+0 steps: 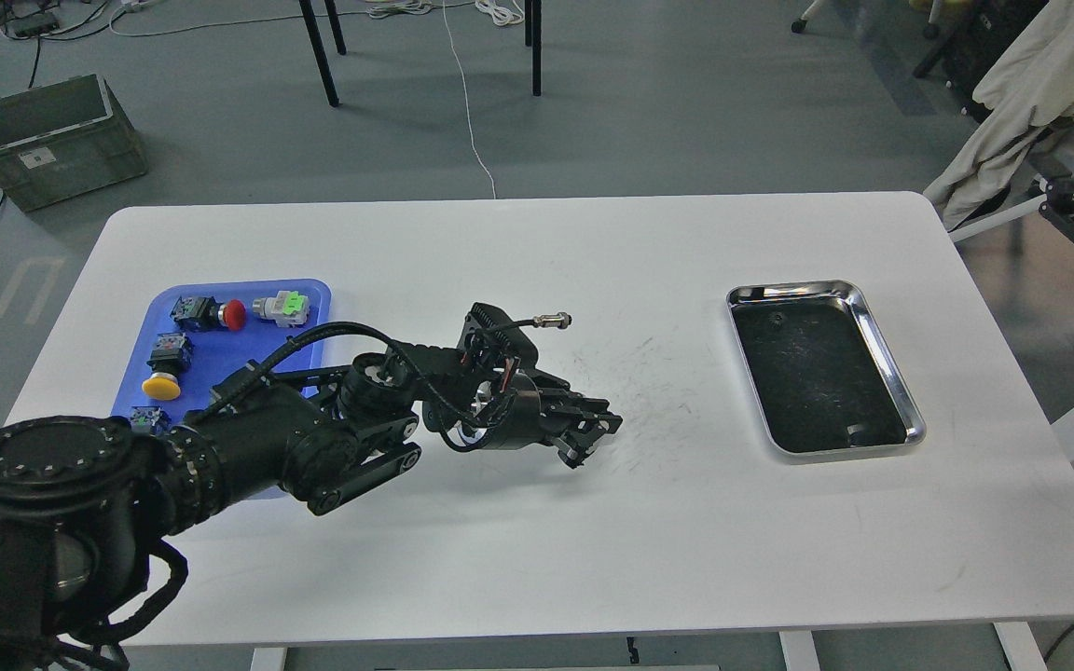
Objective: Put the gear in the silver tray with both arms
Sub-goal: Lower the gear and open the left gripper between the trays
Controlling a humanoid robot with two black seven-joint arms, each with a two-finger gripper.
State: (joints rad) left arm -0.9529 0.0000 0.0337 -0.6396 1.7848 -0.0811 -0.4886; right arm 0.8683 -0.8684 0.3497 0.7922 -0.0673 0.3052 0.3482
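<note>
White tabletop [518, 550] fills the foreground, scuffed with faint grey marks near its middle. From the near left corner, the robot's left arm [248, 443] reaches across it toward the centre, a black cable looping over its wrist. Its left gripper [590, 436] hangs low over the scuffed patch, the dark fingers pointing right and nearly shut, though whether they are holding anything cannot be told. Behind the arm lies a blue tray [309, 354] carrying a yellow push-button [163, 384], a red push-button [233, 314] and a green-and-grey switch [283, 307]. On the right of the table, well apart from the gripper, sits the silver tray [891, 373], its dark bottom holding what may be a small dark part near the front rim. Beyond the table, a green crate [52, 140] stands on the grey floor.
</note>
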